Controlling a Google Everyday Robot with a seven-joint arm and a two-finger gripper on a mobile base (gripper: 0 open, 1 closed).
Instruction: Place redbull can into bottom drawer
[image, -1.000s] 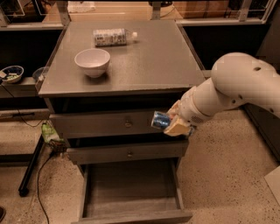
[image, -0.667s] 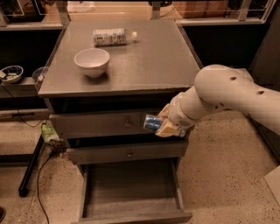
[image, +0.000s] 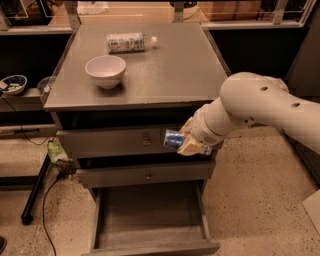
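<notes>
The white robot arm (image: 255, 105) reaches in from the right. Its two-finger gripper (image: 184, 143) is in front of the right end of the grey cabinet's top drawer (image: 110, 142). The tan fingers (image: 194, 146) are pinched on a small slim blue-and-silver metal redbull can (image: 172, 139), which is held in the air on its side with a shiny end pointing left. The wide grey bottom drawer (image: 150, 212) stands open below, well apart from the can. On the grey cabinet top (image: 175, 70) sit a round white bowl (image: 105, 71) and a clear plastic bottle (image: 127, 42) lying flat.
</notes>
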